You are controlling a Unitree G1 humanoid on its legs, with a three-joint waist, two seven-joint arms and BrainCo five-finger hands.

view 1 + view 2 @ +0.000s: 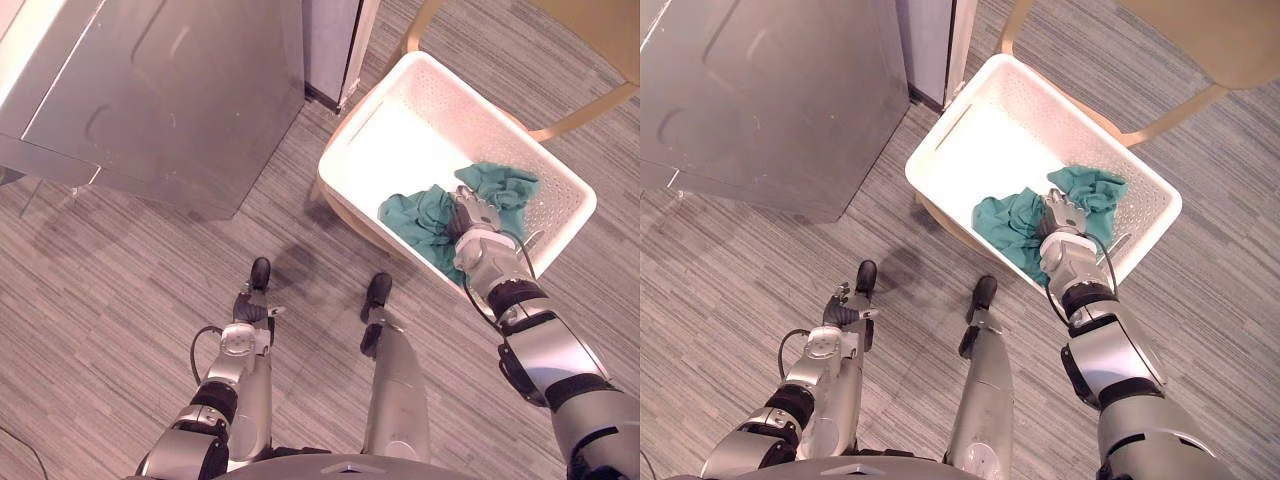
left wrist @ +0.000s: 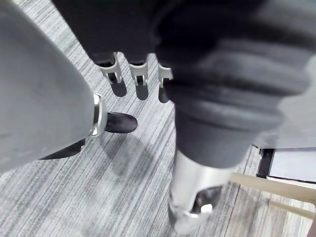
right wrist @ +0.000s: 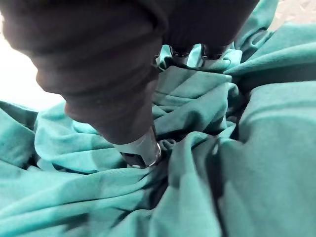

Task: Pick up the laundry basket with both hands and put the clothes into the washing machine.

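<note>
Left eye view: teal clothes (image 1: pixel 425 222) are lying in the white laundry basket (image 1: pixel 400 150) near the washing machine (image 1: pixel 150 90), with the right hand (image 1: pixel 476 220) reaching into them. Left wrist view: the left hand (image 2: pixel 139 71) is hanging with fingers released. Right wrist view: the hand is pressing into cloth, and I cannot tell its grasp. Lifting and loading are judged not yet done.

Left hand (image 1: pixel 252 311) low at the side, fingers relaxed, right arm reaching forward, right hand (image 1: pixel 476 214) angled down
</note>
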